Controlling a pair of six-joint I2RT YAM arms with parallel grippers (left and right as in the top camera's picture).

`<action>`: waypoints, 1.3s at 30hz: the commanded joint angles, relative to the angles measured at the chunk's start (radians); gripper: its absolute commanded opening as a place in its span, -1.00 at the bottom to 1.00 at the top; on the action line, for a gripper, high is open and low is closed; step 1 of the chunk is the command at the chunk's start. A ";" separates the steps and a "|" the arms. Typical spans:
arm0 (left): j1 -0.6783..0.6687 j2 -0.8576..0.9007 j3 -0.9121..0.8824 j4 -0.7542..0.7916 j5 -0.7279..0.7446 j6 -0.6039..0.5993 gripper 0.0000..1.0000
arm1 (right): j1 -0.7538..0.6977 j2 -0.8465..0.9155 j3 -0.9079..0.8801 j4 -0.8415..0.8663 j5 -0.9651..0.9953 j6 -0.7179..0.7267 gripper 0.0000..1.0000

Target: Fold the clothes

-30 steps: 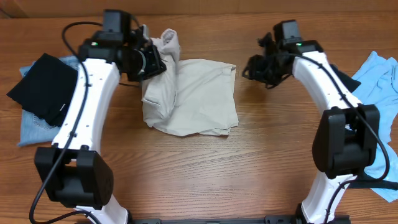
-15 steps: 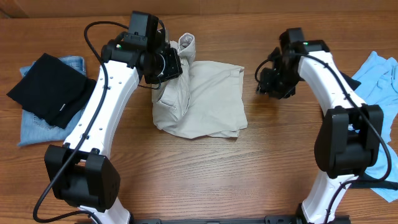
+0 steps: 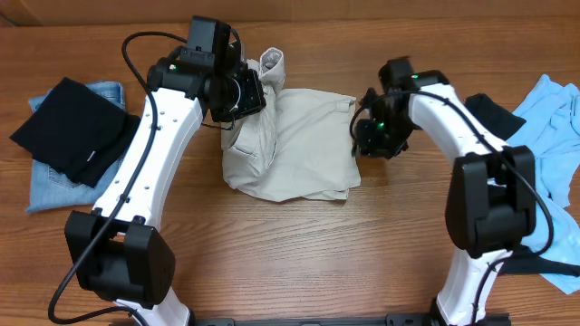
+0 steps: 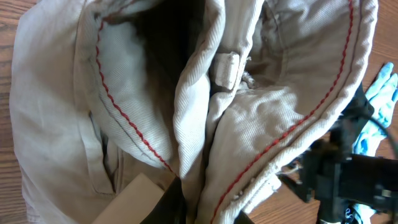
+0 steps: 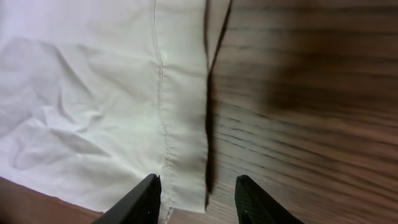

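Wooden tabletop (image 3: pixel 299 244) is carrying the khaki shorts (image 3: pixel 299 149) at its centre, with a black garment (image 3: pixel 68 127) lying over denim (image 3: pixel 50 190) at 9 o'clock and a light-blue piece (image 3: pixel 553 113) at 3 o'clock. The left gripper (image 3: pixel 241 94) is clenching the bunched waistband, belt loop (image 4: pixel 225 70) showing, and holding it raised at the shorts' 11 o'clock corner. The right gripper (image 5: pixel 199 200) is hanging released, its 2 fingers straddling the stitched hem at the shorts' 3 o'clock edge and grasping nothing. To do this step well, it should be lowering until both fingers are bracketing every hem layer, then pinching just inside the stitching, so the 2 arms are tensioning the cloth evenly. The shorts seem to be lying with their long axis from 9 to 3 o'clock, waist pointing toward 10 and leg hem toward 3, though the bunching is making that uncertain.
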 commanded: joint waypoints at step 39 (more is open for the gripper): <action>-0.019 -0.026 0.204 -0.172 0.127 -0.076 -0.92 | 0.088 0.137 -0.008 0.028 -0.029 -0.048 -0.15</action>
